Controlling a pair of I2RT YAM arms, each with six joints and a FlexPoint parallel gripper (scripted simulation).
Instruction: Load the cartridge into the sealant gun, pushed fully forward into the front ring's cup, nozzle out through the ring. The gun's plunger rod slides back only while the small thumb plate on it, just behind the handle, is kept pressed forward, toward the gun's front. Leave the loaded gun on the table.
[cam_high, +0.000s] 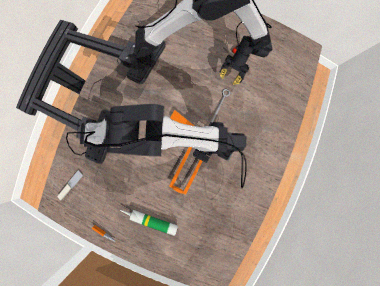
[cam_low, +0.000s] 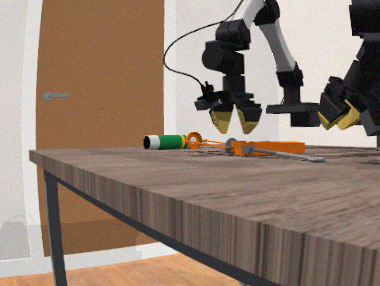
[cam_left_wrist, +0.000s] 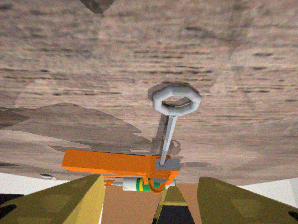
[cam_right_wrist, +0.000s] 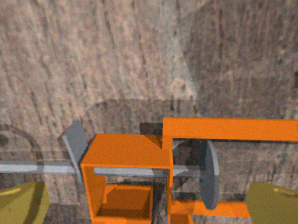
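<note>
The orange gun (cam_high: 178, 190) (cam_low: 290, 147) (cam_left_wrist: 110, 161) (cam_right_wrist: 125, 150) lies on the table. Its plunger rod (cam_high: 218, 107) (cam_left_wrist: 169, 135) (cam_right_wrist: 35, 167) sticks far out behind, ending in a grey pull ring (cam_high: 226, 92) (cam_low: 317, 159) (cam_left_wrist: 177, 100). The thumb plate (cam_right_wrist: 76, 147) stands tilted behind the handle; the plunger disc (cam_right_wrist: 211, 175) is just ahead of it. The cartridge (cam_high: 159, 224) (cam_low: 170, 142) lies apart from the gun. My left gripper (cam_high: 230, 77) (cam_low: 340, 120) is open above and behind the pull ring. My right gripper (cam_low: 235, 124) (cam_right_wrist: 148, 190) is wide open above the handle, empty; my arm hides it in the top view.
A scraper with a pale handle (cam_high: 64, 192) and a small orange-handled tool (cam_high: 99, 230) lie near the cartridge's nozzle side. A black frame (cam_high: 47, 65) stands at the table's edge behind the arms. The right arm reaches across the gun's middle.
</note>
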